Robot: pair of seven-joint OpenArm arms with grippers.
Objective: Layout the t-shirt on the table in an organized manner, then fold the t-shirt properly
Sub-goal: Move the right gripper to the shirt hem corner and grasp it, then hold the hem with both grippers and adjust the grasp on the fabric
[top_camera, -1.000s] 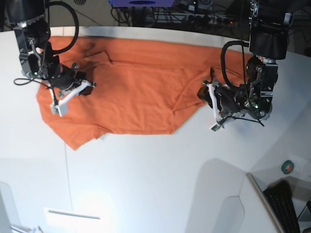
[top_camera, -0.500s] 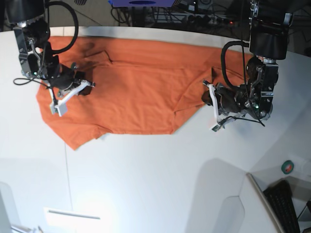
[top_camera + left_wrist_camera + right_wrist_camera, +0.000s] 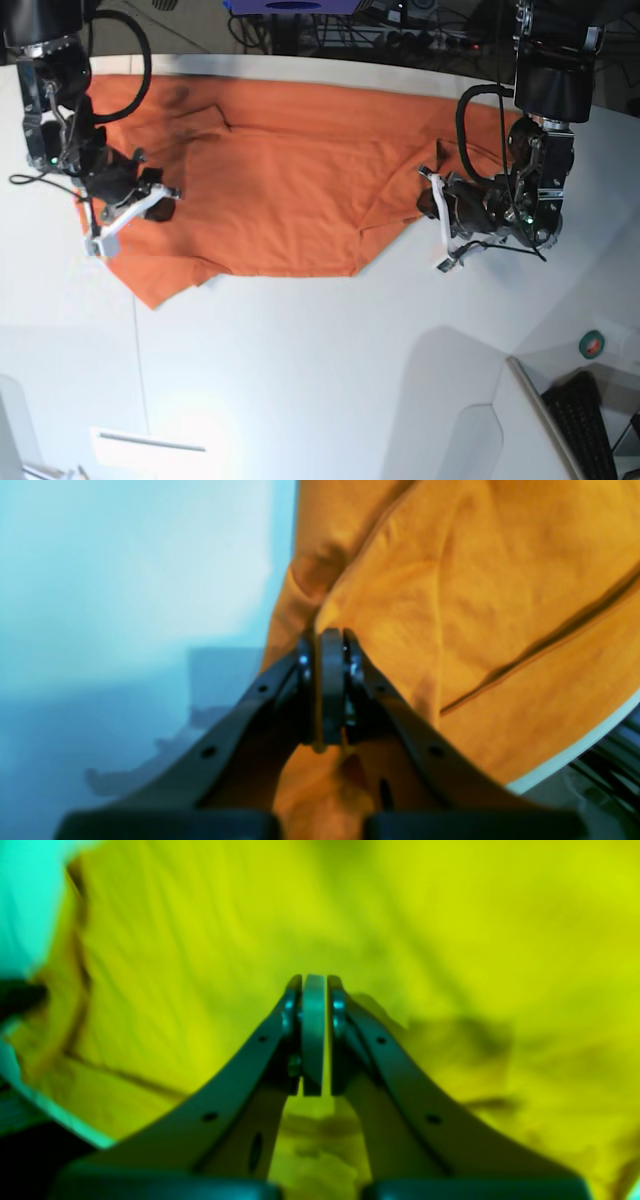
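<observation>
The t-shirt (image 3: 280,180) lay spread on the white counter (image 3: 330,370), in the upper half of the base view, reaching from the left edge almost to the right arm of the picture. Its lower border ran roughly level in the middle, and a loose corner hung lower at the lower left. A small folded flap showed near the upper left of the cloth. The left hand (image 3: 440,228) stood at the right end of the shirt in the base view, with its white fingers (image 3: 436,205) just over the cloth edge. In the left wrist view its jaws were pressed together, and a pinch of orange cloth rose against the tips (image 3: 330,645), so it seemed to be gripping the t-shirt edge. The right hand (image 3: 118,222) was over the left part of the shirt in the base view. In the right wrist view its jaws were closed flat on each other above the cloth (image 3: 450,965); whether any cloth was caught between them could not be told.
</observation>
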